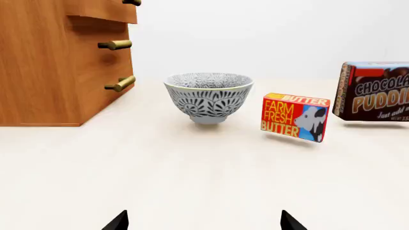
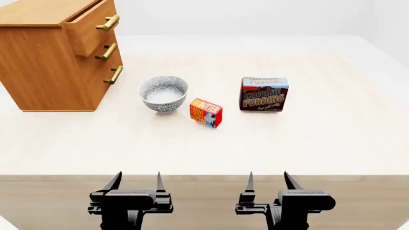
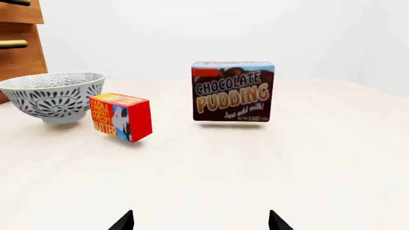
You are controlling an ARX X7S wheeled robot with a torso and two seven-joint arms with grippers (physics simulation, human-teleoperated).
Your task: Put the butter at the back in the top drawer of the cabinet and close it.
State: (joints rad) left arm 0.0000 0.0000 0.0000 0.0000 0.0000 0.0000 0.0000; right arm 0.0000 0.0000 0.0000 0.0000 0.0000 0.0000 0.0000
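Observation:
The butter [image 2: 206, 113] is a small red-and-orange box standing on the table just right of the bowl; it also shows in the left wrist view [image 1: 294, 116] and the right wrist view [image 3: 120, 117]. The cabinet [image 2: 48, 57] stands at the table's far left. Its top drawer [image 2: 89, 29] is pulled partly out, and the interior is hidden from here. My left gripper [image 2: 136, 179] and right gripper [image 2: 267, 179] are both open and empty, side by side at the table's near edge, well short of the butter.
A patterned grey bowl [image 2: 164, 93] sits between the cabinet and the butter. A dark-brown chocolate pudding box [image 2: 264, 94] stands upright to the butter's right. The pale table [image 2: 307, 139] stretches wide to the right and front.

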